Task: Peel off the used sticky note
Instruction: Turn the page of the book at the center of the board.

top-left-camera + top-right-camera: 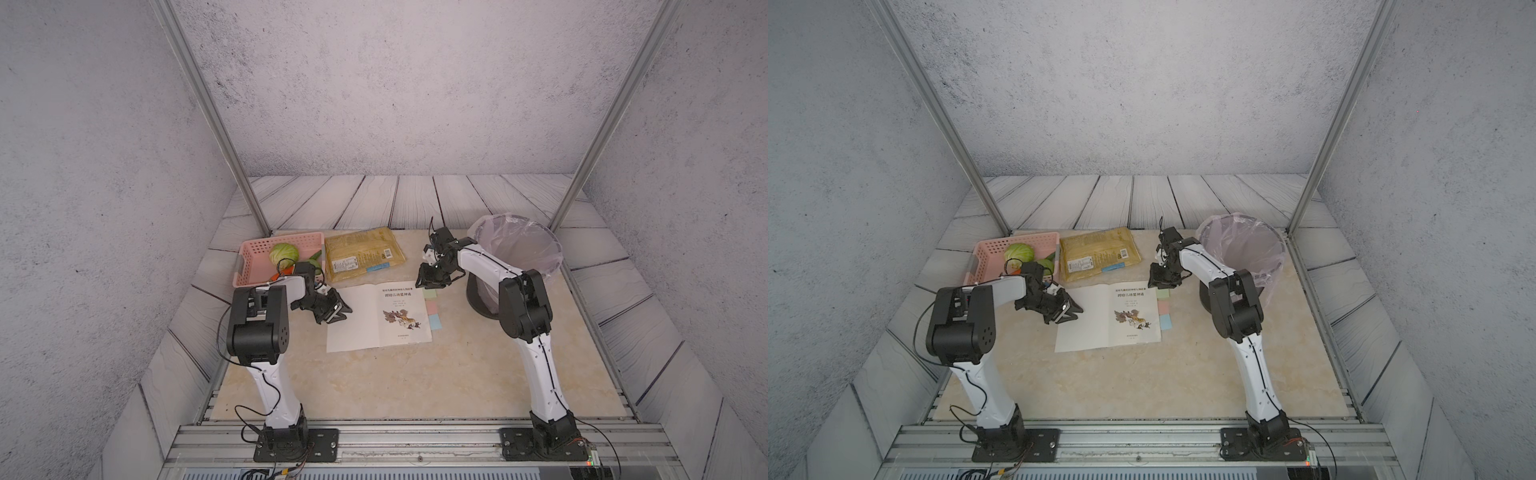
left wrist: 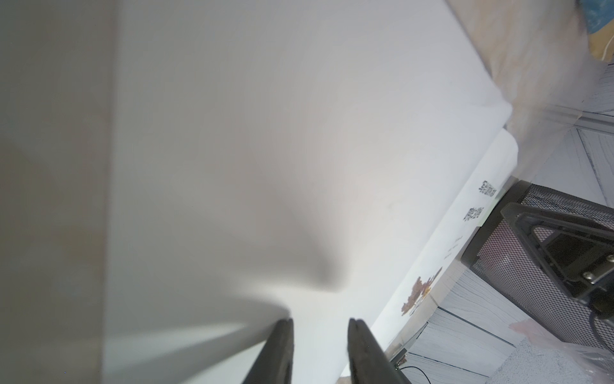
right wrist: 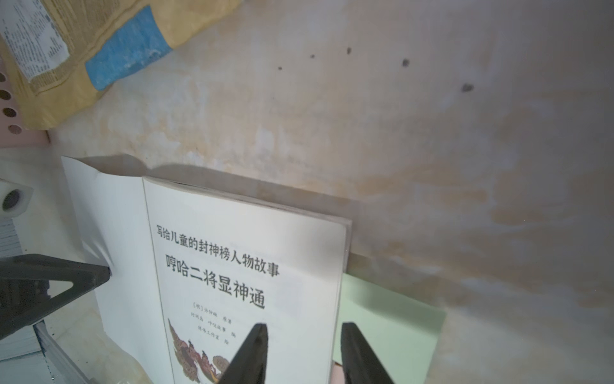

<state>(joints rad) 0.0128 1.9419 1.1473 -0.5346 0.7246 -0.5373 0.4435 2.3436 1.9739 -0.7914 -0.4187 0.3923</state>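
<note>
An open white book [image 1: 378, 316] lies flat on the table, title page up. A green sticky note [image 1: 430, 293], a pink one [image 1: 433, 307] and a blue one [image 1: 435, 322] stick out past its right edge; I see no writing on them. My right gripper [image 1: 428, 284] hangs open just above the book's far right corner. In the right wrist view its jaws [image 3: 304, 327] straddle the page edge, with the green sticky note [image 3: 392, 319] beside it. My left gripper [image 1: 347, 311] rests on the blank left page, jaws [image 2: 320, 320] slightly apart with nothing between them.
A black mesh bin with a clear liner [image 1: 517, 245] stands right of the book, behind the right arm. A pink basket [image 1: 257, 257] holding a cabbage [image 1: 284, 253] sits at the back left. A yellow package [image 1: 363, 255] lies just beyond the book.
</note>
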